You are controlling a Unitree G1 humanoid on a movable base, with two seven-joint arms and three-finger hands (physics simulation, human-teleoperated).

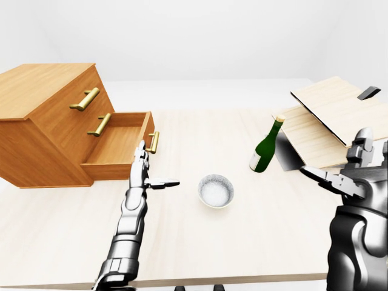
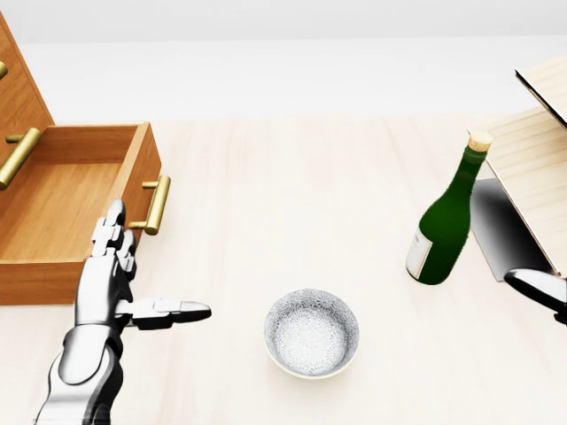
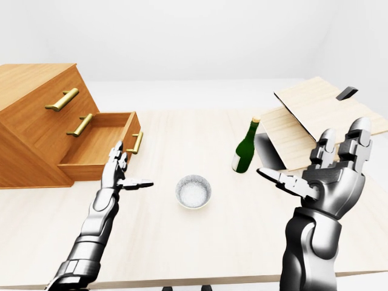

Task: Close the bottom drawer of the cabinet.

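A wooden cabinet stands at the left of the table. Its bottom drawer is pulled out and looks empty, with a brass handle on its front. My left hand is open, fingers upright and thumb out to the right, just below the drawer front, close to the handle; I cannot tell if it touches. In the head view the left fingertips stand just left of the handle. My right hand is open and empty at the right, away from the cabinet.
A white bowl sits mid-table. A green bottle with a cork stands to its right. A stack of light wooden boards lies at the far right, with a dark metal blade beside it. The pale wooden table holds all of these.
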